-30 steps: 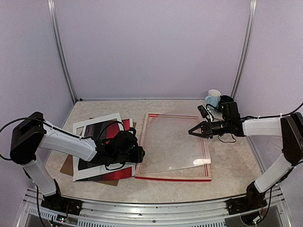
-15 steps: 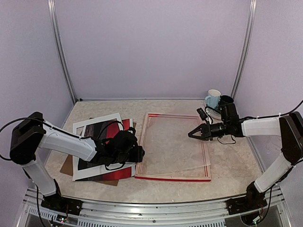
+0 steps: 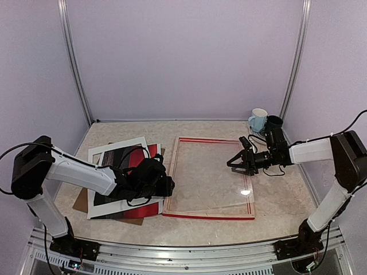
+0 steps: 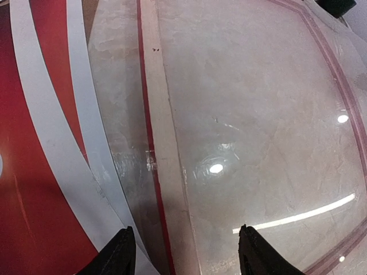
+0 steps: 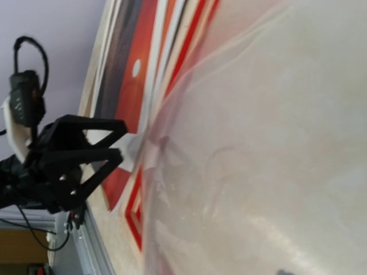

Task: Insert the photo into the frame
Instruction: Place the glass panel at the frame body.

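Observation:
The red frame (image 3: 210, 216) lies flat mid-table with a clear sheet (image 3: 209, 175) over it, its right side still raised. The photo (image 3: 117, 160), dark and red, lies to its left under a white mat (image 3: 114, 150). It appears as a red area (image 4: 34, 200) in the left wrist view and with its white sun (image 5: 136, 69) in the right wrist view. My left gripper (image 3: 167, 186) is open, its fingertips (image 4: 123, 252) straddling the frame's left rail (image 4: 155, 143) low over it. My right gripper (image 3: 232, 162) is open above the frame's right rail, holding nothing. Its own fingers are out of the right wrist view.
A brown backing board (image 3: 82, 200) pokes out under the mat at the left. A white and blue mug (image 3: 258, 119) and a black cup (image 3: 274, 122) stand at the back right corner. Metal rails run along the near table edge.
My right gripper has opened and let go of the clear sheet's right edge. The sheet is still tilted, its right side not yet down in the frame. The left arm has not moved.

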Available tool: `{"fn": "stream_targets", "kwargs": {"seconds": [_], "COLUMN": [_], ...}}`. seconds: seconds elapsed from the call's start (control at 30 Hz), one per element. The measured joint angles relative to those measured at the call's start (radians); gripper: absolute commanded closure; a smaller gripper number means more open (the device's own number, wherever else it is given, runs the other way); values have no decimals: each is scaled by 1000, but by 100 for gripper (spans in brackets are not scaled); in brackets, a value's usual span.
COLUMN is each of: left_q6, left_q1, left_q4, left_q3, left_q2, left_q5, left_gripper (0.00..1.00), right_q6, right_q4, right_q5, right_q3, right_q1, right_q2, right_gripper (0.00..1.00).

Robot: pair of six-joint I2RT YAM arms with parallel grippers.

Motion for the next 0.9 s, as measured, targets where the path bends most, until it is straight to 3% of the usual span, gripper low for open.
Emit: {"fn": "stream_targets", "kwargs": {"seconds": [0.33,0.57,0.8,0.9], "left_q6": [-1,-2,-2,-2], "left_q1": [0,0,0,0], "left_q4": [1,2,1,1], "left_q3": [-15,-15,-15,-15], "left_q2": [-5,-5,-5,-5], "left_q5": [0,0,0,0], "left_gripper": [39,39,39,39], "right_q6": [54,112,163,173], "right_q4": [17,59,82,92], "right_q5": [-8,-23,-41,-45], "right_q3": [10,37,69,81], "right_q1": [-70,-78,-87,-90], "right_q2": [60,145,188,201], "right_gripper": [27,33,53,72]}}
